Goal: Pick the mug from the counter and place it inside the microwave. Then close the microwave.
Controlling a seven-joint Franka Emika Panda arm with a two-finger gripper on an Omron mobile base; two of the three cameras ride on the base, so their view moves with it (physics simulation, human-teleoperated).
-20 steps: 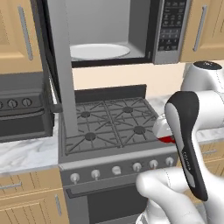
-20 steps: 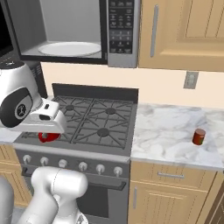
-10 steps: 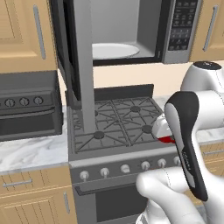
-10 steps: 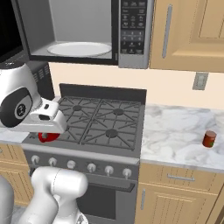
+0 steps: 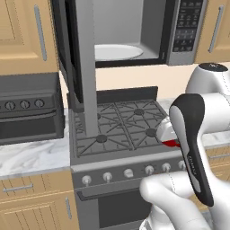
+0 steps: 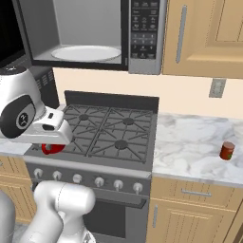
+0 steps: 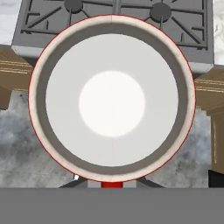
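Note:
The mug (image 7: pixel 111 98) is red with a white inside, and in the hand view I look straight down into it. My gripper (image 5: pixel 172 142) is shut on the mug (image 5: pixel 171 144), holding it out in front of the stove. From the right base view the mug (image 6: pixel 52 148) hangs under the white hand, with the gripper (image 6: pixel 53 145) at the stove's front left. The microwave (image 5: pixel 134 31) hangs above the stove with its door (image 5: pixel 84 67) swung open and a white plate (image 5: pixel 116 52) inside. The marble counter (image 6: pixel 194 147) lies to the right of the stove.
A black gas stove (image 6: pixel 107 130) sits under the microwave (image 6: pixel 95 33). A dark knobbed countertop oven (image 5: pixel 29 110) stands on the left counter (image 5: pixel 31 157). A small red-brown can (image 6: pixel 227 151) stands on the right counter. Wooden cabinets flank the microwave.
The whole scene has slid to the right in both base views, so the base has moved. The mug stays held in the shut gripper, in the same place relative to the arm.

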